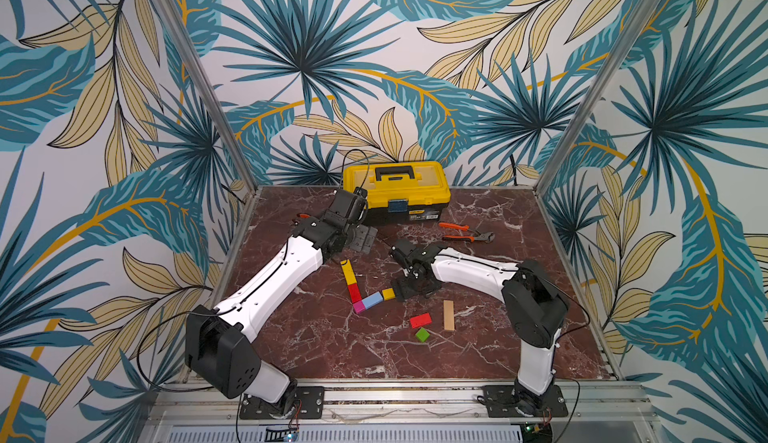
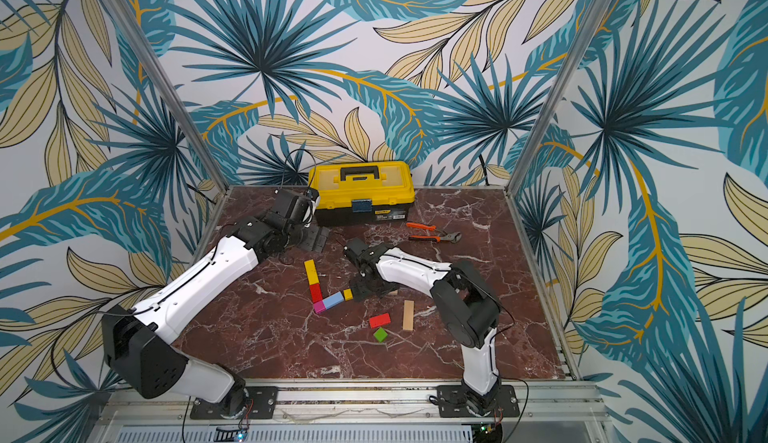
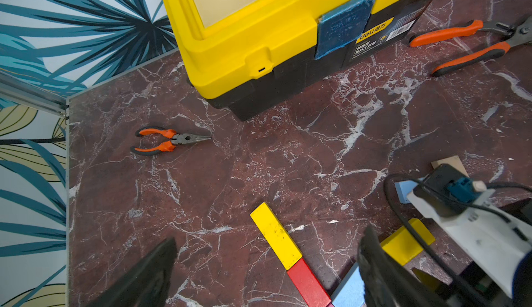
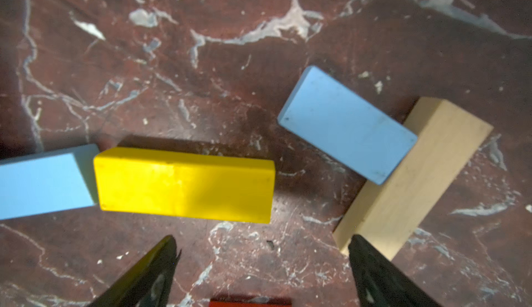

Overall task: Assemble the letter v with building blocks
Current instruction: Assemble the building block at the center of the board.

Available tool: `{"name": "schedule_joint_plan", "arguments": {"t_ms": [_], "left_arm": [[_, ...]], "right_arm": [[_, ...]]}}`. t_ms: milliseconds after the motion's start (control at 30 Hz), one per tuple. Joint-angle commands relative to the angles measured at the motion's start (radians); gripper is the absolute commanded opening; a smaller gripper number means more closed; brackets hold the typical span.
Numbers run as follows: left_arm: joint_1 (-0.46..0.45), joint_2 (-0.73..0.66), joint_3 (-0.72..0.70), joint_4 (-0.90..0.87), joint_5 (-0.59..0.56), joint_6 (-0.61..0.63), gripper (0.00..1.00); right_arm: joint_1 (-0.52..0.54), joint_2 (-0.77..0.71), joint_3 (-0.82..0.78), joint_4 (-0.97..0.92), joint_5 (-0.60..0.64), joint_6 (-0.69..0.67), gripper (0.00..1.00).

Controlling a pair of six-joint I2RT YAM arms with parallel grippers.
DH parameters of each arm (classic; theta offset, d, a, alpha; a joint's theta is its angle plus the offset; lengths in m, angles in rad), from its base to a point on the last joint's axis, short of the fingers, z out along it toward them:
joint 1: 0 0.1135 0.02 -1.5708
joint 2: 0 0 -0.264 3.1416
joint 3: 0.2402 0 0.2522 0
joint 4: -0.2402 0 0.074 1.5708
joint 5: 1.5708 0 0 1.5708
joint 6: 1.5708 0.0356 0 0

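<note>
Blocks [image 1: 354,293] lie as an unfinished V at the middle of the worktop [image 1: 498,357]. The open, empty right gripper [image 4: 263,238] hangs over its yellow bar [image 4: 184,184], probably to align it. The left gripper [image 3: 267,236], also open, is aside near the far edge.

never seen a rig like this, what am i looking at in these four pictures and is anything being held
Two white robot arms are bolted to the front of a marble table. Two pictures look down from two overhead cameras; the other two come from a camera on each wrist, looking past that arm's gripper. On the table: a yellow toolbox, pliers and coloured wooden blocks, some joined into a partial V. The left gripper and right gripper are open and hold nothing.
</note>
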Motion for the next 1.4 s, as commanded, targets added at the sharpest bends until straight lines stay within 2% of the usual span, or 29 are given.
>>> {"name": "schedule_joint_plan", "arguments": {"t_ms": [0, 700, 1000, 1367], "left_arm": [[0.008, -0.02, -0.013, 0.008, 0.004, -0.004, 0.99], [0.011, -0.014, -0.012, 0.008, 0.007, -0.003, 0.99], [0.012, -0.016, -0.013, 0.008, 0.008, -0.002, 0.99], [0.012, -0.015, -0.015, 0.008, 0.01, 0.0, 0.99]], "right_arm": [[0.007, 0.003, -0.014, -0.001, 0.001, 0.034, 0.94], [0.002, -0.033, -0.071, -0.04, 0.035, 0.028, 0.93], [0.002, 0.019, -0.006, -0.078, 0.08, 0.045, 0.93], [0.003, 0.051, 0.038, -0.093, 0.079, 0.025, 0.93]]}}
